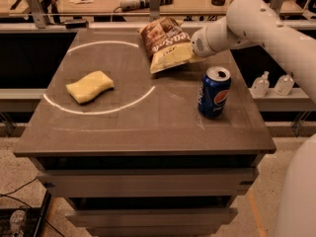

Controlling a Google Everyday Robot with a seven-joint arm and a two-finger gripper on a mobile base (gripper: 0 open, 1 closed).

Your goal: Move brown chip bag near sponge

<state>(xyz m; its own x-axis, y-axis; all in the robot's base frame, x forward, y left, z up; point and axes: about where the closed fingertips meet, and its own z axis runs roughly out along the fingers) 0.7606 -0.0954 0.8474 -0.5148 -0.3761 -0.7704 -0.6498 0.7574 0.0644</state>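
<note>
- The crinkly snack bag with a brown top and pale yellow lower half (165,43) sits at the far right part of the dark grey table (148,127), its printed face turned up and its top towards the far edge.
- The robot's hand (193,48) is at the right edge of this bag, at the end of the white arm (261,23) that reaches in from the right; I cannot tell whether it is spread or pinching the bag.
- The flat pale yellow sponge with wavy edges (90,86) lies on the left side of the table, well apart from the bag, inside a thin white ring (98,111) marked on the top.
- A blue Pepsi can (214,92) stands upright near the right edge, in front of the bag and the hand.
</note>
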